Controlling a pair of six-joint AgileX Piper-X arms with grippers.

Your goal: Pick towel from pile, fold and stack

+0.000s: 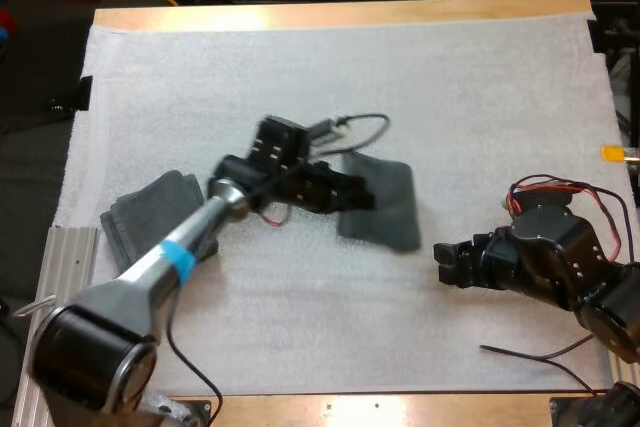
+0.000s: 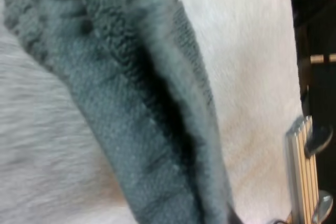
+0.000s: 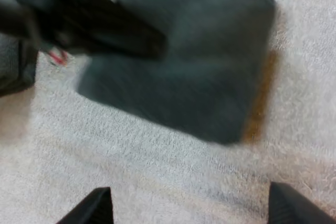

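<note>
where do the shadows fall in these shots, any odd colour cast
Right wrist view: a warm orange-brown shadow hugs one edge of the folded towel held above the mat. Left wrist view: a dark shadowed crease runs between the towel layers. High view: even light, no hard shadows.

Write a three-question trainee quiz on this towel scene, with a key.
1. True or false: the right claw is shut on the lifted towel.
2. The left claw is at: (a) the lifted towel's edge, (b) the mat's far right corner, (c) the right claw.
3. How many separate dark towel heaps lie on the white mat?
Key: 1 false: it is open and stands apart from the towel. 2 a. 3 one: the left-edge towel; the other is held in the air.
</note>
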